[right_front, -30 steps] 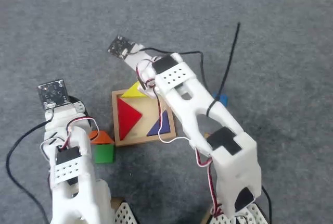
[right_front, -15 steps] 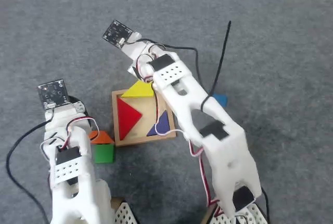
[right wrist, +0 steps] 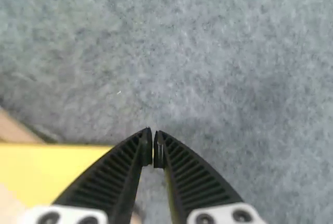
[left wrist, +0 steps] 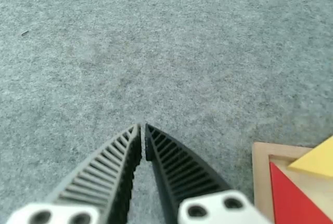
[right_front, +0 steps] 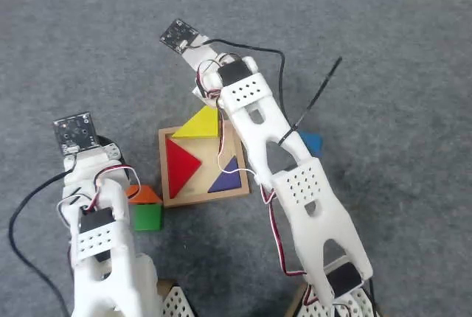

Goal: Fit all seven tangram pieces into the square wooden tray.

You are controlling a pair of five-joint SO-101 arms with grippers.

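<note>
Yellow triangle (right wrist: 47, 174) just beside right fingers (right wrist: 148, 140), pressed together | left fingers (left wrist: 137, 136) likewise | risk: a nudge leaves the triangle perched on the tray (right_front: 203, 197) rim.

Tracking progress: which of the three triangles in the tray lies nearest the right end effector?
The yellow triangle, at the tray's far edge, beside the right end effector; the red triangle and purple triangle lie farther from it.

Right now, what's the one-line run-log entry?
tray: red triangle, purple triangle inside | yellow triangle: overhangs far rim | outside: orange piece, green piece, blue piece | left gripper: shut, empty | right gripper: shut, empty
</note>
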